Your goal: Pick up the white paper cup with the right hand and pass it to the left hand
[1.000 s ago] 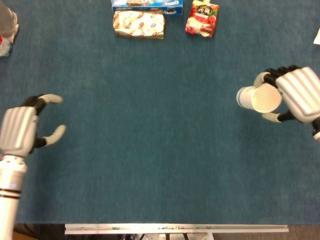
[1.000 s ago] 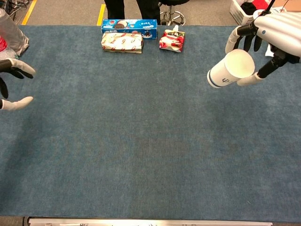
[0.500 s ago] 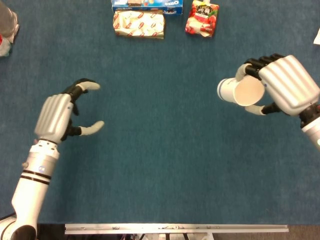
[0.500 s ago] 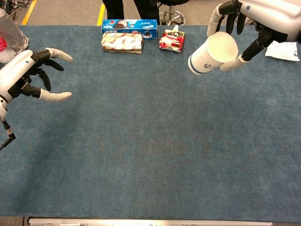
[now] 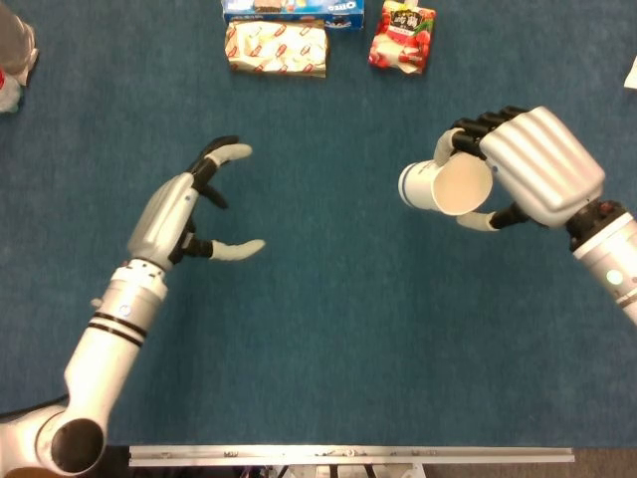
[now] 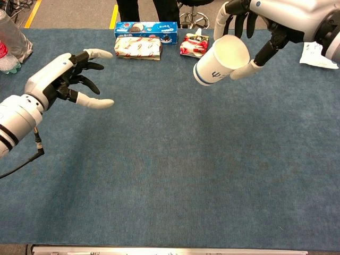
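My right hand (image 5: 532,164) (image 6: 276,16) grips the white paper cup (image 5: 445,185) (image 6: 220,59) in the air, right of centre. The cup lies tipped on its side, its open mouth facing the cameras and its blue-ringed base pointing left. My left hand (image 5: 189,211) (image 6: 61,77) hovers over the left part of the blue table (image 5: 328,339), open, with its fingers and thumb spread toward the cup. A wide gap separates the left hand from the cup.
At the table's far edge lie a blue Oreo box (image 5: 294,10) (image 6: 146,28), a patterned packet (image 5: 277,48) (image 6: 138,47) and a red snack pouch (image 5: 402,38) (image 6: 194,45). A plastic bottle (image 6: 13,42) lies at the far left, white paper (image 6: 317,56) at the far right.
My right hand has carried the cup leftward and higher. My left hand has moved right, toward the middle, still open.
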`<state>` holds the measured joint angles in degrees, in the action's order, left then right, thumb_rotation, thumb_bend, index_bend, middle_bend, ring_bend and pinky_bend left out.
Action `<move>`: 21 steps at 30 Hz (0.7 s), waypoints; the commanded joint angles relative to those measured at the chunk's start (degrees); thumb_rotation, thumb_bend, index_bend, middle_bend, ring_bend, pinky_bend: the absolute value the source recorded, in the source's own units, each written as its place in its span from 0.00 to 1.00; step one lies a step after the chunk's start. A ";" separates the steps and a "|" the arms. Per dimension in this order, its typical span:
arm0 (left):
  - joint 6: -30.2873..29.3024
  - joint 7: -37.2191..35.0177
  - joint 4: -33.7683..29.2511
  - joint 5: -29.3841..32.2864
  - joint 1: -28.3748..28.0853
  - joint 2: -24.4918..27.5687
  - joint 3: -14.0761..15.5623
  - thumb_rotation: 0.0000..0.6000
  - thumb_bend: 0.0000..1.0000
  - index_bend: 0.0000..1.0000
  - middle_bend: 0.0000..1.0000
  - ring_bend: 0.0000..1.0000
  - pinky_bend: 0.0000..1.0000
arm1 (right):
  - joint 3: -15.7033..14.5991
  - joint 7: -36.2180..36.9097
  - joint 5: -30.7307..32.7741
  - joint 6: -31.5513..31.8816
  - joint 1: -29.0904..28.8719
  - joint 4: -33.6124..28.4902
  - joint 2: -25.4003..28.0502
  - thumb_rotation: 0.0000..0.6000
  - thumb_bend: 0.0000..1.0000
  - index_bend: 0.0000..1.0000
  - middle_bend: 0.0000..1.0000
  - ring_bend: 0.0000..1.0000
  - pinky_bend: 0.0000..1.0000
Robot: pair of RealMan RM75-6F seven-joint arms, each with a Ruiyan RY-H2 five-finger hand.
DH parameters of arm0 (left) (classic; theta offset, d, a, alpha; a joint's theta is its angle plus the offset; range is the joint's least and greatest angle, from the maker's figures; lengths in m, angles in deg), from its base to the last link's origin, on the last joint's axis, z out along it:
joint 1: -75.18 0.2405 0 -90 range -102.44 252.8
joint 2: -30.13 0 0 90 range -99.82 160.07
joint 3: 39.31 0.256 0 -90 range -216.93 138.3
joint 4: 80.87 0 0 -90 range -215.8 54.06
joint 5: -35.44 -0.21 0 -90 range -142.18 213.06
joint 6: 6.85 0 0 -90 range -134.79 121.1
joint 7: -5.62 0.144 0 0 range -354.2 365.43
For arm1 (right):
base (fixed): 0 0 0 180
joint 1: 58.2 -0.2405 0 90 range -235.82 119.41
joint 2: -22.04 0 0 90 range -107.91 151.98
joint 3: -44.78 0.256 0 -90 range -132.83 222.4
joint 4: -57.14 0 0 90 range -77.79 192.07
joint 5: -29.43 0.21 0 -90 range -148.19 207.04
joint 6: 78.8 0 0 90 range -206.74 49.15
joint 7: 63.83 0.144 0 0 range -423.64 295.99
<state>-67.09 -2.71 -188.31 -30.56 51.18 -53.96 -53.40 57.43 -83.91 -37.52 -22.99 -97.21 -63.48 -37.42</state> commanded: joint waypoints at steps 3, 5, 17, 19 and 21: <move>0.61 -3.61 1.62 0.49 -1.71 -3.13 -1.38 1.00 0.10 0.15 0.08 0.14 0.39 | 0.15 1.35 1.24 -1.18 -1.02 0.36 -0.28 1.00 0.00 0.46 0.45 0.44 0.46; 0.93 -4.44 2.01 0.27 -2.32 -4.02 -1.54 1.00 0.10 0.15 0.07 0.14 0.39 | 0.27 2.34 1.77 -1.82 -1.47 0.53 -0.39 1.00 0.00 0.46 0.45 0.44 0.46; 1.48 -4.37 2.89 0.04 -5.30 -7.77 -1.61 1.00 0.10 0.16 0.07 0.14 0.39 | 0.49 5.59 2.78 -4.20 -4.12 2.61 -2.52 1.00 0.00 0.46 0.45 0.44 0.46; 1.56 -4.47 2.95 0.17 -5.70 -8.24 -1.69 1.00 0.10 0.16 0.07 0.14 0.39 | 0.59 5.87 2.90 -4.33 -4.54 2.81 -2.86 1.00 0.00 0.46 0.45 0.44 0.46; 1.59 -4.54 3.01 0.17 -6.00 -8.64 -1.69 1.00 0.10 0.16 0.07 0.14 0.39 | 0.69 6.07 3.00 -4.42 -4.91 2.94 -3.13 1.00 0.00 0.46 0.45 0.44 0.46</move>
<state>-65.52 -7.22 -185.32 -30.40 45.26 -62.52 -55.08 58.07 -77.91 -34.57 -27.37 -102.03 -60.59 -40.47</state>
